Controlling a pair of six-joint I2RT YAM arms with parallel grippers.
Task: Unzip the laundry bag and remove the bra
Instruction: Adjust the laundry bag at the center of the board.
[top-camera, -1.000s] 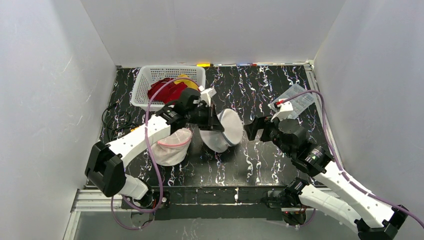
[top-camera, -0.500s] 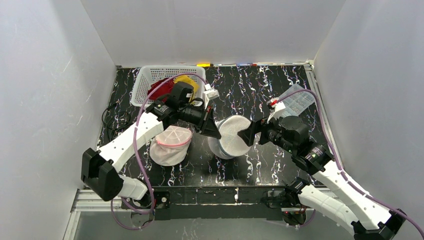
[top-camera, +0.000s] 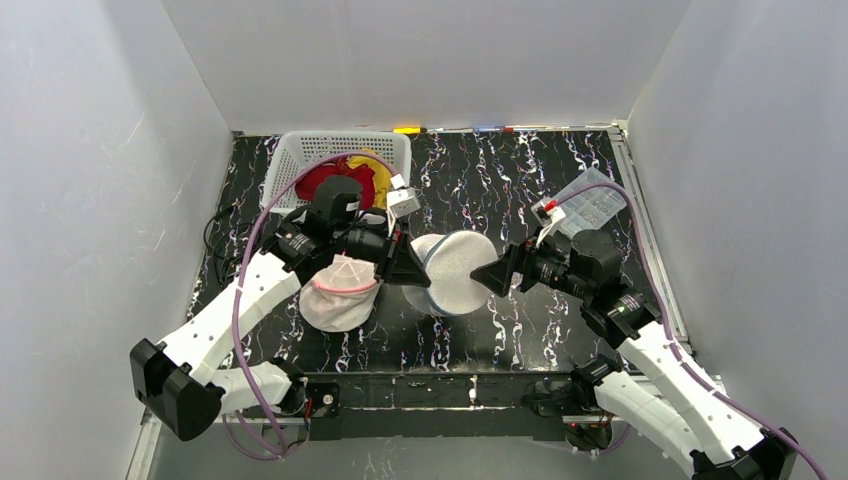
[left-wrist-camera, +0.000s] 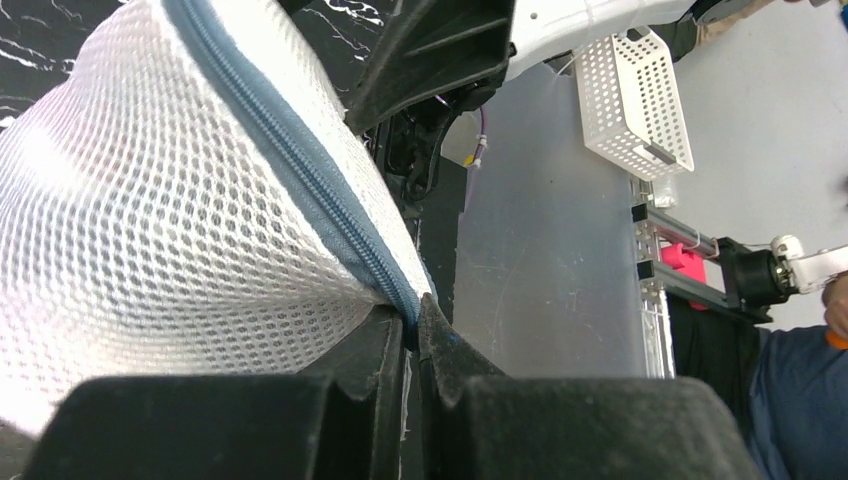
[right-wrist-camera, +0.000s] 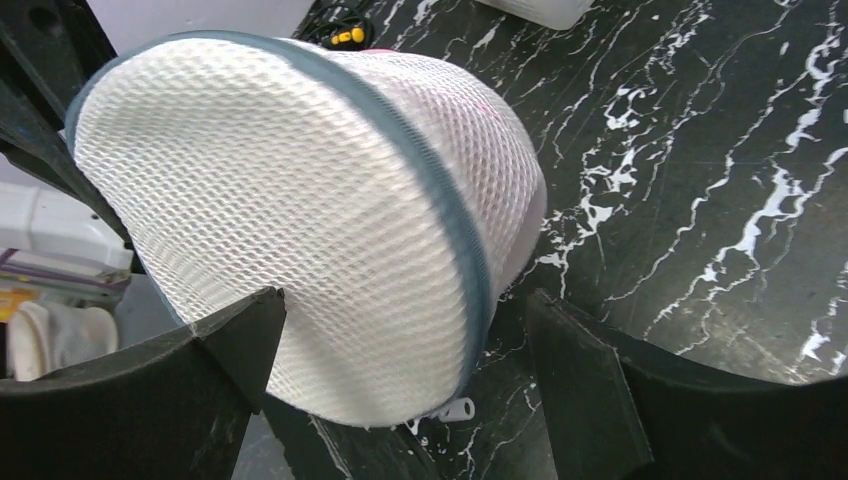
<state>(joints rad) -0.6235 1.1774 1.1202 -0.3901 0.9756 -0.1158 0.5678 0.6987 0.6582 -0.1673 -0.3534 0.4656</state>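
Left claw (left-wrist-camera: 412, 325): clenched on the zip (left-wrist-camera: 300, 170) seam of the bag (top-camera: 455, 270).
Right claw (right-wrist-camera: 405, 300): spread wide, one finger on each side of the bag's other end; contact unclear.
Bag: between the two claws, mid-table (top-camera: 500, 170); zip closed where seen.
Bra: cannot be made out through the mesh.
Count: two mesh bags, the other pink-rimmed (top-camera: 340, 295) beside the left arm; one basket (top-camera: 290, 160); one clear box (top-camera: 595, 205).

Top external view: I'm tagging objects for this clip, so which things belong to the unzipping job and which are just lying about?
In the job:
laundry bag
its zipper
left gripper, shut on the zipper seam
right gripper, open around the bag

Lying about:
white basket holding red and yellow items
pink-trimmed mesh bag
clear plastic box
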